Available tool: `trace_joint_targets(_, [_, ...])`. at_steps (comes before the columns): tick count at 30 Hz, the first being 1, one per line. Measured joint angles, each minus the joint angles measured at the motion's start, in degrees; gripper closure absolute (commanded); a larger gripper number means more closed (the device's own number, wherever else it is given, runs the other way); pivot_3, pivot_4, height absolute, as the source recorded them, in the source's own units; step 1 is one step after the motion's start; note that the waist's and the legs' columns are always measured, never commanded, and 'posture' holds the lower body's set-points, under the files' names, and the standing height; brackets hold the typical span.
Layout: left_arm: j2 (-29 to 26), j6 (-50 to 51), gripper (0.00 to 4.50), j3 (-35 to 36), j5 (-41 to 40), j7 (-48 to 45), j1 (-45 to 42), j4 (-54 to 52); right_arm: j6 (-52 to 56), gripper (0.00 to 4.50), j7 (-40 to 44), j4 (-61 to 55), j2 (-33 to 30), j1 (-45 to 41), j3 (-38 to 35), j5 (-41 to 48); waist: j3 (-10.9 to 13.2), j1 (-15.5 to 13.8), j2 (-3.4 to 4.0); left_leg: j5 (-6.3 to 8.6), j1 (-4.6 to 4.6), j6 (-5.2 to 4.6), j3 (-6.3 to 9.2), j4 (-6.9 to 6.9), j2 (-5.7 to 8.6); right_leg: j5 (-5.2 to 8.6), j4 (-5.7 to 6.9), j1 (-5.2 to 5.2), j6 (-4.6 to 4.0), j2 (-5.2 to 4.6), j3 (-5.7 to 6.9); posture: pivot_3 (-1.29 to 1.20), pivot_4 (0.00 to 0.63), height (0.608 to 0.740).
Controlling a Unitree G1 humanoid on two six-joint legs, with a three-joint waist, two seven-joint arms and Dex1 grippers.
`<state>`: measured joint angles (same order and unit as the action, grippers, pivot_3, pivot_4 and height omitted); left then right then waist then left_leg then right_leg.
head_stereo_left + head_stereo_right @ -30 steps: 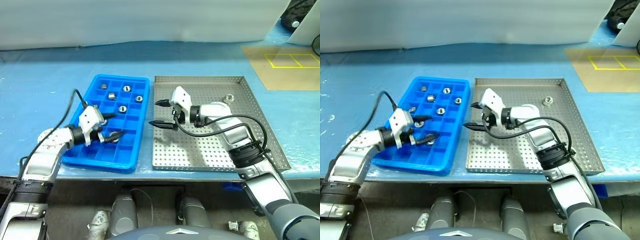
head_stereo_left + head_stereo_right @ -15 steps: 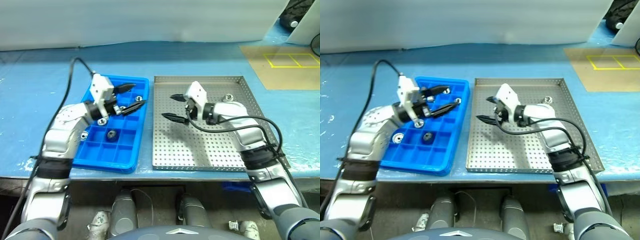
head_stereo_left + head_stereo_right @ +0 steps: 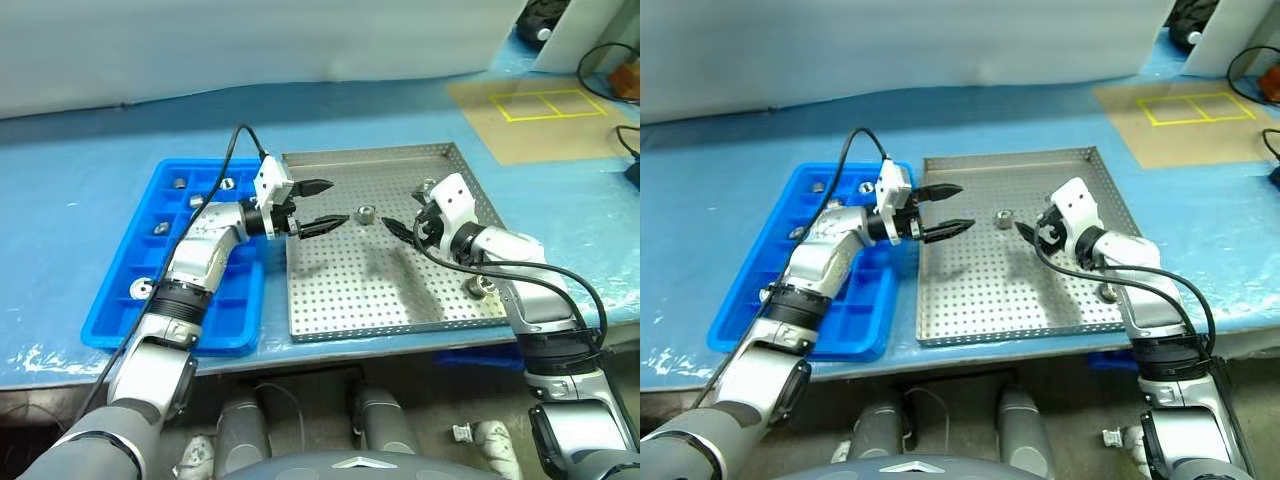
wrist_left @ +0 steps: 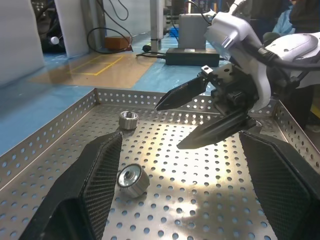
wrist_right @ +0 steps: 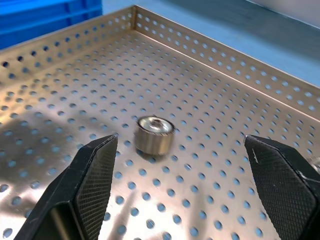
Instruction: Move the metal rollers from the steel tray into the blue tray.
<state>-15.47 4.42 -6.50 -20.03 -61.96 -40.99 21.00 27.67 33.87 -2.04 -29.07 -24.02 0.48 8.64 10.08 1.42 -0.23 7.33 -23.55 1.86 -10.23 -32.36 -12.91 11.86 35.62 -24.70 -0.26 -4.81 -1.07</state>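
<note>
My left gripper [image 3: 322,206] spread and empty over the steel tray [image 3: 350,290], my right gripper [image 3: 400,222] likewise agape facing it, one metal roller [image 3: 366,213] between them on the perforated floor, others in the blue tray [image 3: 120,300]

Two trays [image 3: 300,330] [image 3: 100,330], two grippers [image 3: 322,205] [image 3: 400,222], several rollers [image 3: 366,213]

Steel tray [image 3: 980,300] with 3 rollers [image 3: 1004,216], 2 open grippers, left [image 3: 958,208], right [image 3: 1031,229], facing
</note>
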Motion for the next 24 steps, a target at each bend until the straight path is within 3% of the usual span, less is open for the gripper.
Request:
trace_joint_targets(6, [-0.9, 0.0, 0.53, 0.2, 0.1, -1.0, -0.2, 0.6, -3.4, 0.34, -1.6, 8.5, 6.4, -5.2, 3.5, -1.6, 0.0, 1.0, 0.00, 0.02, -0.02, -0.04, 0.00, -0.09, -0.04, -0.01, 0.04, -0.02, -0.01, 0.18, -0.08, -0.38, 0.150, 0.740])
trace_joint_targets(22, [-7.4, 4.3, 0.53, 2.8, -0.1, 1.6, 6.6, -7.8, -20.7, 0.34, -3.6, 41.9, 11.9, -17.5, 5.2, -7.8, 0.0, -0.8, 0.02, 0.07, -0.07, -0.09, 0.00, -0.09, -0.05, -0.01, 0.01, -0.02, -0.02, 0.17, -0.06, -0.27, 0.150, 0.740])
trace_joint_targets(24, [-8.0, 5.2, 0.48, 2.8, -0.3, 1.7, 7.6, -9.7, -21.7, 0.73, -3.6, 42.9, 12.7, -17.8, 5.3, -8.0, 0.0, -0.8, 0.02, 0.06, -0.05, -0.09, 0.00, -0.08, -0.07, -0.01, 0.03, -0.02, -0.02, 0.17, -0.06, -0.27, 0.150, 0.740])
